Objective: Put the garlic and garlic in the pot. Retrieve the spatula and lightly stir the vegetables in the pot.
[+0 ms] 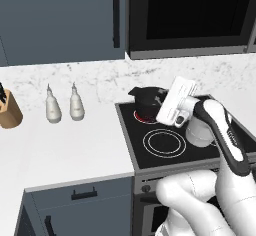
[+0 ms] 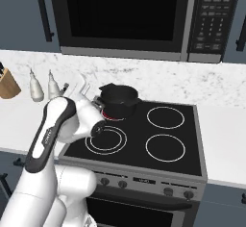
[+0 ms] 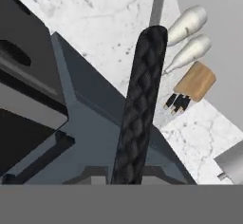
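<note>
Nearest me, the hand view has a black, rope-textured spatula [image 3: 140, 104] handle rising from the bottom edge. Its head is cut off above the picture. The fingers are hidden, so I cannot tell whether they grip it or stand apart. The left base view gives me the white gripper [image 1: 173, 102] tilted just right of the pot [image 1: 147, 103], overlapping its rim. In the right base view my own arm covers most of it.

The pot [image 2: 118, 99] is the one black thing on the stove [image 2: 139, 134], and it sits on the back-left burner, which glows red beneath it. I count four burners: that one and three white rings, in front of the pot, to its right, and front-right. In the left base view my arm hides most of the right-hand pair. The pot's inside is too dark in both base views for me to make out any contents.

Left of the pot on the counter [image 1: 75, 145] stand two white bottles [image 1: 52, 108] [image 1: 76, 105], and farther left one knife block [image 1: 9, 111]. The hand view shows the same three tipped sideways. Above and behind the pot hangs one microwave [image 2: 120, 14].
</note>
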